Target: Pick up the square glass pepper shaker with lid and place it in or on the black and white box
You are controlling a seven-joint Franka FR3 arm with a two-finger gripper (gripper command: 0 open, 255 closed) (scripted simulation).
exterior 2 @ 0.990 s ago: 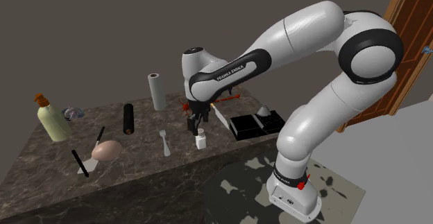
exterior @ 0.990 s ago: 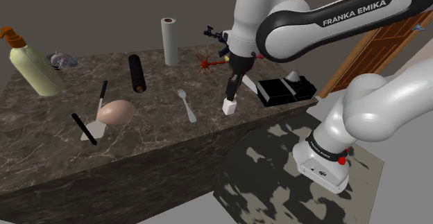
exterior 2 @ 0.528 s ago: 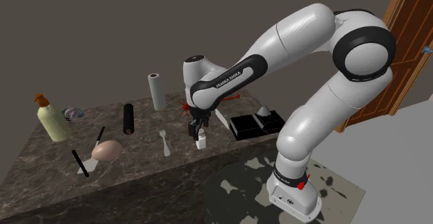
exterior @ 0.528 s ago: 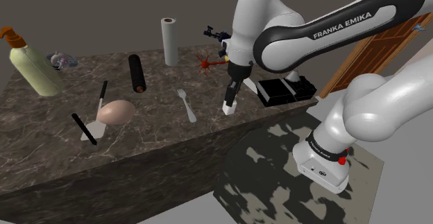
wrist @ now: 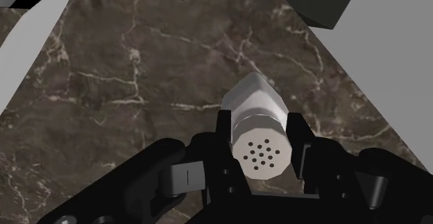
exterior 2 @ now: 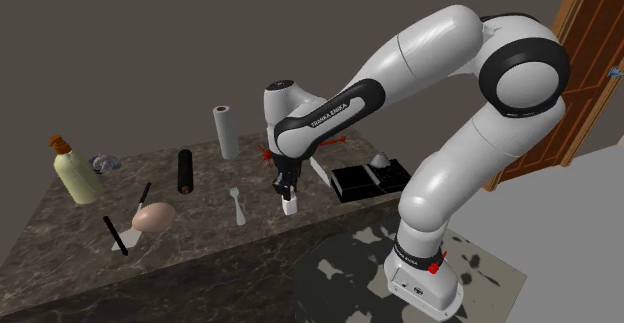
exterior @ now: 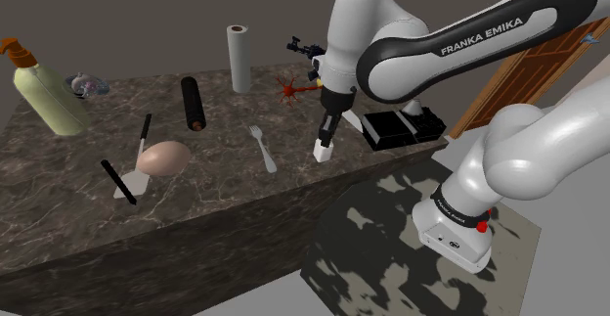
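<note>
Both exterior views are dimly, evenly lit; the marble counter (exterior: 225,182) is rendered dark, while the white arm (exterior: 547,153) is picked out brightly, shaded softly underneath. In the wrist view the pepper shaker (wrist: 257,129) is lit pale against flat-black fingers (wrist: 224,139).

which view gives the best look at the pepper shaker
The wrist view: the pepper shaker sits close up, its lid's holes and pale body plain. The shoulder and second exterior views show it as a small white block on the counter.
</note>
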